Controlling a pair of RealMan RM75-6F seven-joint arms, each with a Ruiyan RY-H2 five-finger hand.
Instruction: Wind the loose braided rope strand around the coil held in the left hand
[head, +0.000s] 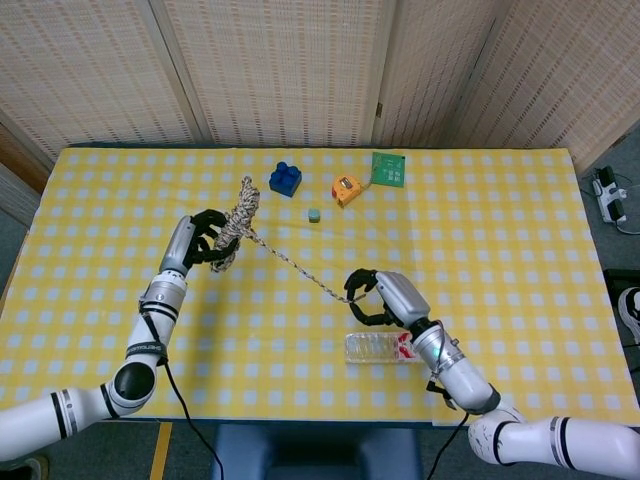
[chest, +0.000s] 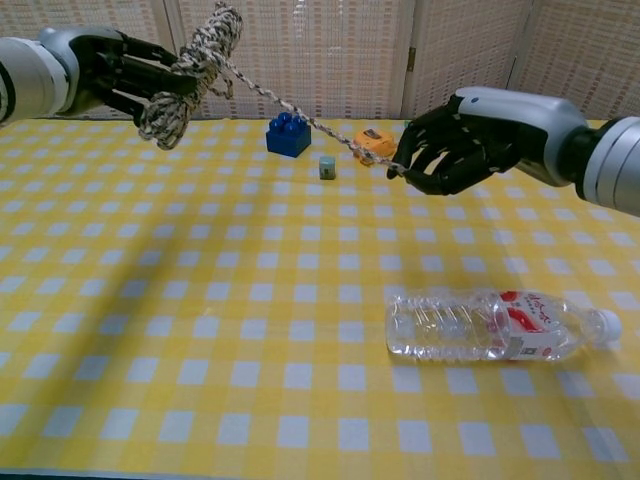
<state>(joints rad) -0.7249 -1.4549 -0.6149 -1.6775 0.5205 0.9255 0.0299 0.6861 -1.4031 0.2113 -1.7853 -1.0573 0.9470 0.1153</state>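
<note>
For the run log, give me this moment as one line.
left robot hand: grips rope coil | right robot hand: pinches loose strand, taut | winding: unfinished

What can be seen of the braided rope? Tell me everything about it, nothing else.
The braided rope is a mottled tan, white and dark cord, fibrous in look. Most of it is bundled into an elongated coil gripped by the left hand, raised off the table and tilted. One loose strand runs from around the coil's middle in a nearly straight, taut line to the right hand, which pinches its far end in the air. Nothing else touches it.
</note>
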